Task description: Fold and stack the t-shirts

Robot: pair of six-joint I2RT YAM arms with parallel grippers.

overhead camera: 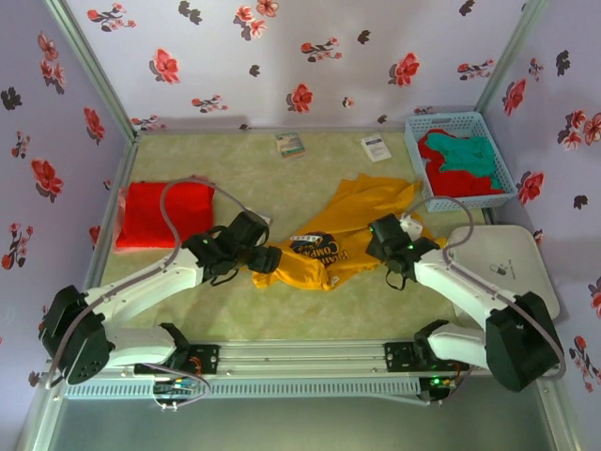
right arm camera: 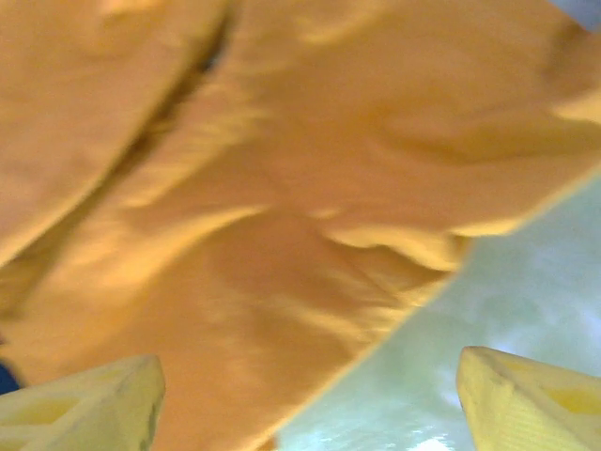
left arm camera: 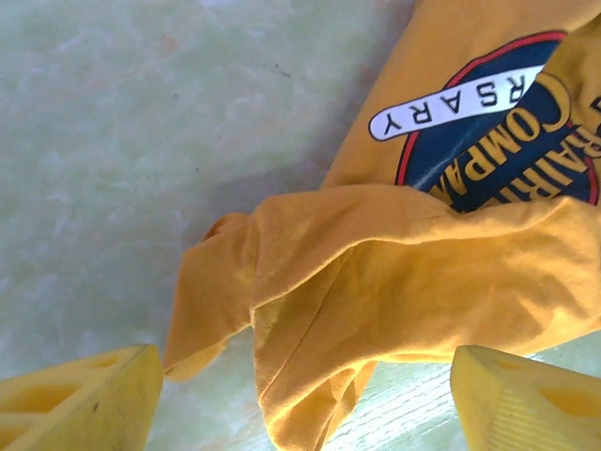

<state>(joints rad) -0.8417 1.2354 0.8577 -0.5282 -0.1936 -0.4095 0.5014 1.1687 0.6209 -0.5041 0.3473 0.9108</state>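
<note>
A crumpled mustard-yellow t-shirt (overhead camera: 347,221) with a dark chest print lies mid-table. My left gripper (overhead camera: 266,258) is at its left edge. In the left wrist view the gripper (left arm camera: 305,399) stands open, a bunched fold of the shirt (left arm camera: 394,272) lying on the table below its yellow fingers (left arm camera: 84,399). My right gripper (overhead camera: 383,235) is over the shirt's right side. It is also open in the right wrist view (right arm camera: 305,399), with the shirt's hem (right arm camera: 282,188) running between its fingers (right arm camera: 531,399). A folded red t-shirt (overhead camera: 164,214) lies at the left.
A blue mesh basket (overhead camera: 449,120) at the back right holds a teal shirt (overhead camera: 470,155) and a red shirt (overhead camera: 460,183). Two small cards (overhead camera: 290,144) (overhead camera: 376,148) lie near the back wall. A white pad (overhead camera: 512,258) sits at the right edge.
</note>
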